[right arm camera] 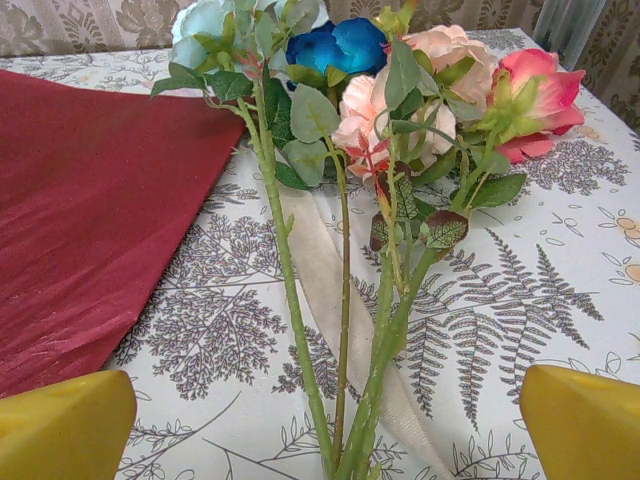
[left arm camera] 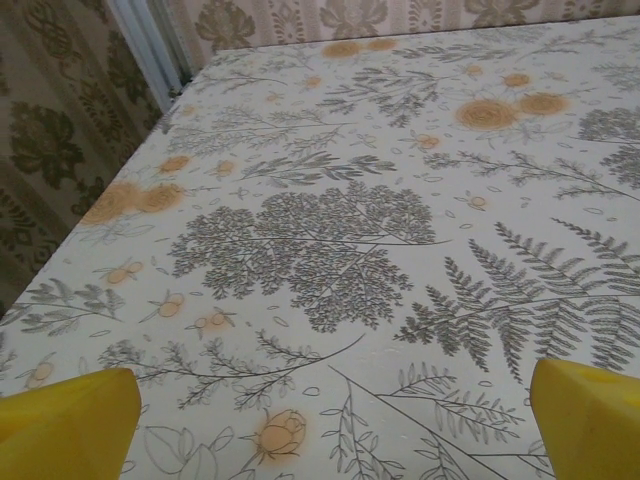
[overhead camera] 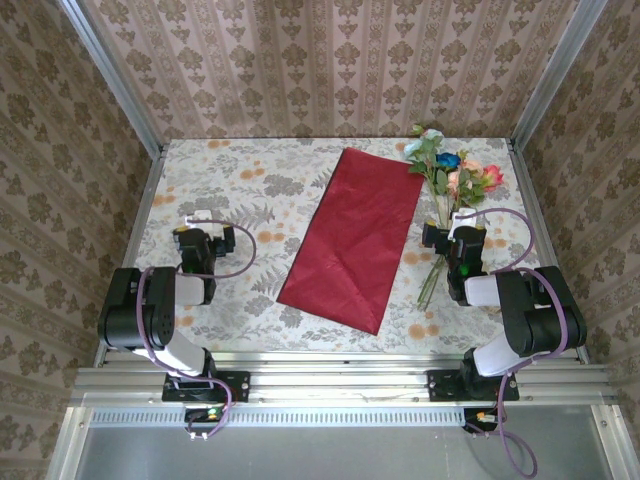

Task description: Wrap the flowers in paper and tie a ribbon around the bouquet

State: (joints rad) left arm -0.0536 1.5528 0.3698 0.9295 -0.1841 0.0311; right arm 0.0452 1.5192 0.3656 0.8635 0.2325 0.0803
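Flowers (overhead camera: pixel 447 172) lie far right on the tabletop (overhead camera: pixel 240 195), just beside the paper (overhead camera: pixel 355 235). Our right pincer (right arm camera: pixel 325 428) gapes empty astride the stems, and our left pincer (left arm camera: pixel 330 425) is wide open and empty too. We should move both pincers to the paper next, leaving the flowers where they lie.

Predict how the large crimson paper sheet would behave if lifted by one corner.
The large crimson paper sheet lies thin and flat with faint creases, so it would probably droop, not stay stiff. It looks light for its size; a push would likely slide or wrinkle it.
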